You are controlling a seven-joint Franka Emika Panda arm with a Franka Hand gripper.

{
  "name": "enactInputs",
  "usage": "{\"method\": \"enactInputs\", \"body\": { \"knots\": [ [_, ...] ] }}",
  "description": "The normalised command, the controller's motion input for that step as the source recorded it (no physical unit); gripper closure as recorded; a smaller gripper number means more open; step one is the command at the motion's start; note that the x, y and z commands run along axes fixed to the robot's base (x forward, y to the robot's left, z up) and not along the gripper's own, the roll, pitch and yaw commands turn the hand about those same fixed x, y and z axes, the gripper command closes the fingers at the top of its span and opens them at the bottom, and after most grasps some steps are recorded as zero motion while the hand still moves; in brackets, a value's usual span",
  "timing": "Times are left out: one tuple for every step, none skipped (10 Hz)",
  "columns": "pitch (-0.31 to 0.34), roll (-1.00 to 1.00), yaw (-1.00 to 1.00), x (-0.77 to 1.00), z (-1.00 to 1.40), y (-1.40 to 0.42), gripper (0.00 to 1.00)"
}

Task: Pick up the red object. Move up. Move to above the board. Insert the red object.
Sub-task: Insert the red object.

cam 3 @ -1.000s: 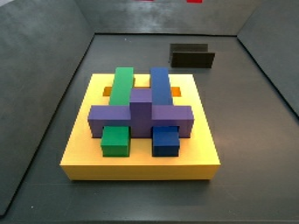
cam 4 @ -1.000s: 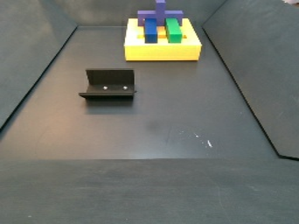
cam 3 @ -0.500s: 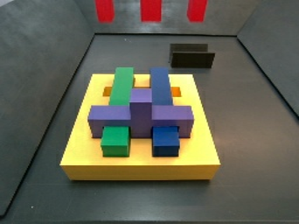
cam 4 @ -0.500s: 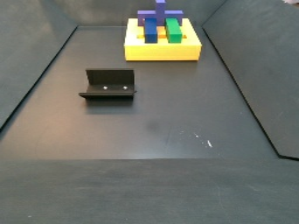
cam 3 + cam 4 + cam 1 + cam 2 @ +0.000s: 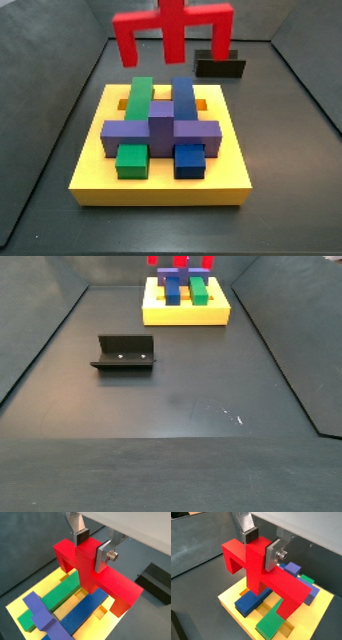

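Note:
My gripper [image 5: 92, 546] is shut on the upright central post of the red object [image 5: 113, 584], also seen in a wrist view [image 5: 271, 582]. The red object hangs in the air over the far part of the board [image 5: 160, 186], legs and post pointing down [image 5: 171, 28]. Its lower tips show at the top edge of a side view [image 5: 181, 261], above the board [image 5: 187, 317]. The board is a yellow slab [image 5: 40, 587] bearing a purple cross block [image 5: 160, 130], a green bar [image 5: 139, 95] and a blue bar [image 5: 182, 95]. The gripper itself is out of frame in both side views.
The dark fixture stands on the grey floor beyond the board [image 5: 221, 67]; in a side view it is mid-floor, nearer the camera [image 5: 124, 353]. Grey walls enclose the floor on all sides.
The red object has come down into a side view: a second ago barely a trace showed at the top edge, then only its legs, now the whole piece hangs over the board.

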Motion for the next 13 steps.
{"method": "enactInputs", "body": {
  "knots": [
    [-0.196, 0.32, 0.14, -0.13, -0.53, -0.15, 1.0],
    [-0.08, 0.32, 0.1, -0.16, -0.41, -0.1, 1.0],
    [0.0, 0.17, 0.0, -0.13, -0.25, -0.04, 1.0],
    [0.0, 0.14, 0.0, -0.08, -0.22, 0.0, 1.0],
    [0.0, 0.07, 0.0, -0.01, -0.22, 0.0, 1.0],
    [-0.001, 0.03, 0.0, 0.0, -0.23, -0.02, 1.0],
    [0.0, 0.0, 0.01, 0.03, -0.11, -0.06, 1.0],
    [0.0, 0.0, 0.02, 0.06, -0.12, -0.02, 1.0],
    [0.0, 0.0, 0.01, 0.02, -0.11, 0.0, 1.0],
    [0.0, 0.01, 0.01, 0.0, -0.11, 0.0, 1.0],
    [0.0, 0.02, 0.01, 0.0, -0.15, 0.0, 1.0],
    [0.0, 0.0, 0.02, 0.0, -0.17, 0.0, 1.0],
    [0.0, 0.0, 0.03, 0.05, -0.14, 0.0, 1.0]
  ]
}}
